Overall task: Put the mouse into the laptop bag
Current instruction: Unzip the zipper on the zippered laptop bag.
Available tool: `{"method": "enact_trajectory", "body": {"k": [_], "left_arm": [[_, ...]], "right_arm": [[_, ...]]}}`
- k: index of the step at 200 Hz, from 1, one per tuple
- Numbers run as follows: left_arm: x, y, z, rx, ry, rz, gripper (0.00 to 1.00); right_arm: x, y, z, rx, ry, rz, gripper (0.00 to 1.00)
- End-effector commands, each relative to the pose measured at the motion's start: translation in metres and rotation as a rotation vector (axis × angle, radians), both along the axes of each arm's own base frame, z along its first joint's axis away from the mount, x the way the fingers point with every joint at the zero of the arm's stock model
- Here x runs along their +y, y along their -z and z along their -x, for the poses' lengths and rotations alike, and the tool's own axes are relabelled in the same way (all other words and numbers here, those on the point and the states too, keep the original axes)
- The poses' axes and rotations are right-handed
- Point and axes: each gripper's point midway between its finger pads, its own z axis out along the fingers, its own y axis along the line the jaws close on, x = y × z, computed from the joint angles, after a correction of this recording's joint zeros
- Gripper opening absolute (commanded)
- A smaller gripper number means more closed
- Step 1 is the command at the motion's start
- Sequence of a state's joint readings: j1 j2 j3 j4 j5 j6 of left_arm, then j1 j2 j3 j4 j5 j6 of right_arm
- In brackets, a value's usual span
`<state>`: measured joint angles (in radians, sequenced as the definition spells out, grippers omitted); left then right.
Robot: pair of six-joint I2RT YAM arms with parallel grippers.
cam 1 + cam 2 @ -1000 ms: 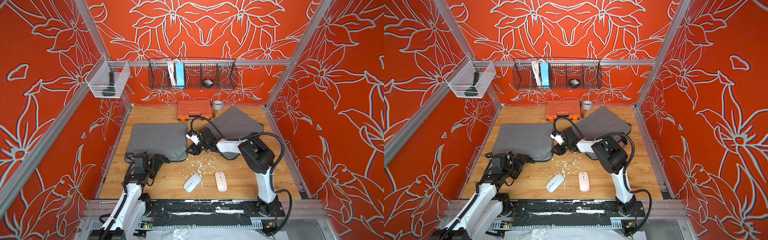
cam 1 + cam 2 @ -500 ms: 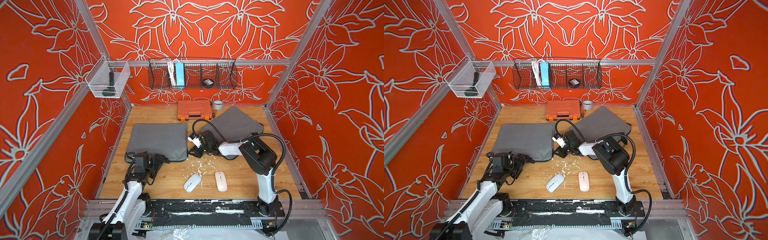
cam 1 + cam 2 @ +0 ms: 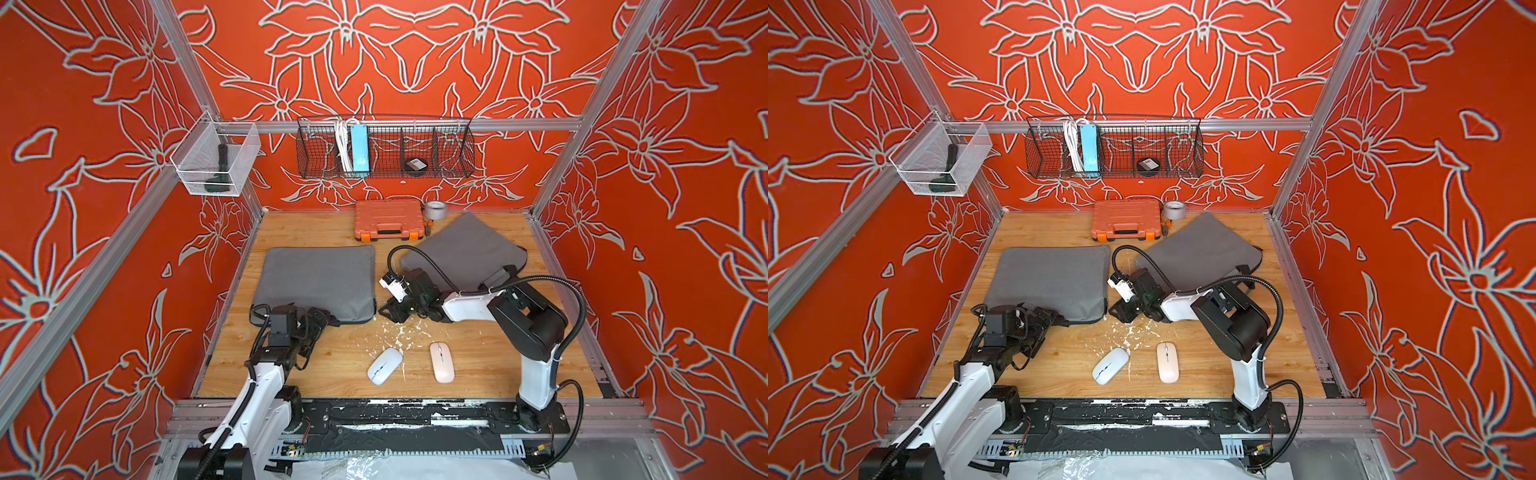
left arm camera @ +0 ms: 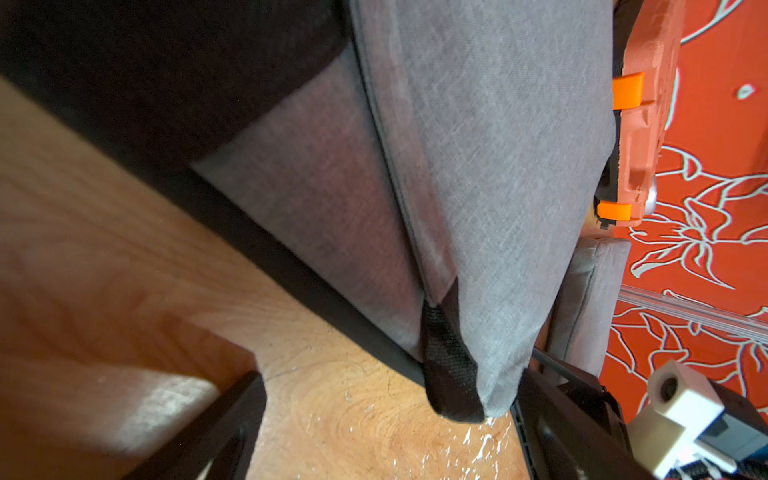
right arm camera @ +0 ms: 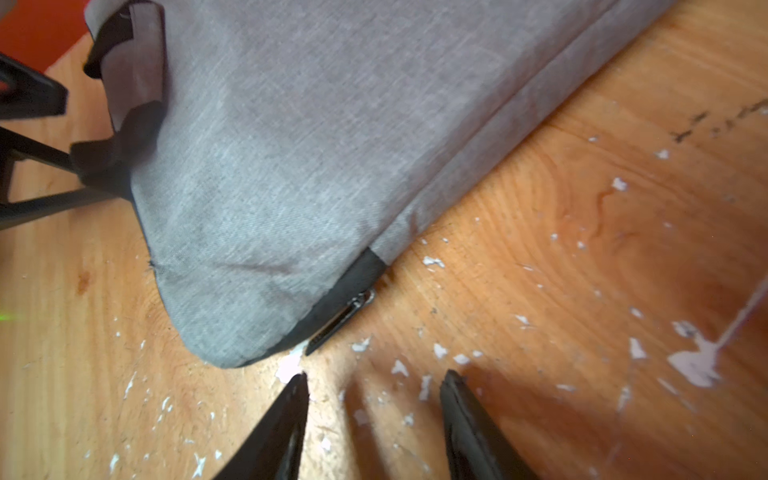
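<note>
Since two mice lie on the counter, either could be the one meant. The white mouse sits at an angle and the pink mouse lies straight just beside it. Both are near the front edge, apart from the bags, and neither is held. I judge each to be light, hard-shelled and smooth, so it may skid away under a pinch. The best hold looks to be across the narrow flanks near the middle, coming straight down, rather than over the domed back.

White flecks litter the wood between the mice and the bag. The bag is soft grey cloth lying flat, and it will sag and shift if tugged. Its zip pull, a small flat tab, rests at the near corner and seems to sit at the closed end, so opening likely comes first.

The right pincer is open and empty, its tips low over the counter just short of the pull. The left pincer is spread wide at the middle of the bag's near edge, with one jaw over the cloth and one by the wood. It clamps nothing that I can see, and I take it as placed to steady the bag.

A second bag lies behind the right arm. A toolbox and tape sit at the back.
</note>
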<state>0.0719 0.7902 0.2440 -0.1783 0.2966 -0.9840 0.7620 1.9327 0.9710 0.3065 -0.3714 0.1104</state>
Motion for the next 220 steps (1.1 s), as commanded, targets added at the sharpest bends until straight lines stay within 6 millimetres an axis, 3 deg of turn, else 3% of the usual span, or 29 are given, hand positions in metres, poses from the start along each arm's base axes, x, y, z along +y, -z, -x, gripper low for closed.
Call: {"method": "enact_trajectory", "body": {"k": [1, 37, 78, 138, 220], "left_arm": [[0.002, 0.003, 0.003, 0.005, -0.009, -0.008, 0.96], [0.001, 0.002, 0.003, 0.001, -0.001, -0.007, 0.96], [0.0, 0.001, 0.003, 0.001, -0.001, -0.006, 0.96], [0.002, 0.002, 0.004, 0.001, -0.01, -0.009, 0.96], [0.003, 0.002, 0.004, 0.001, -0.013, -0.012, 0.97]], "right_arm": [[-0.008, 0.023, 0.011, 0.006, 0.057, 0.114, 0.6], [-0.002, 0.038, 0.01, -0.024, 0.088, 0.21, 0.59], [-0.014, 0.054, 0.002, -0.059, 0.161, 0.298, 0.44], [-0.024, 0.058, 0.004, -0.11, 0.182, 0.369, 0.22], [-0.009, 0.065, -0.003, -0.087, 0.179, 0.358, 0.25]]}}
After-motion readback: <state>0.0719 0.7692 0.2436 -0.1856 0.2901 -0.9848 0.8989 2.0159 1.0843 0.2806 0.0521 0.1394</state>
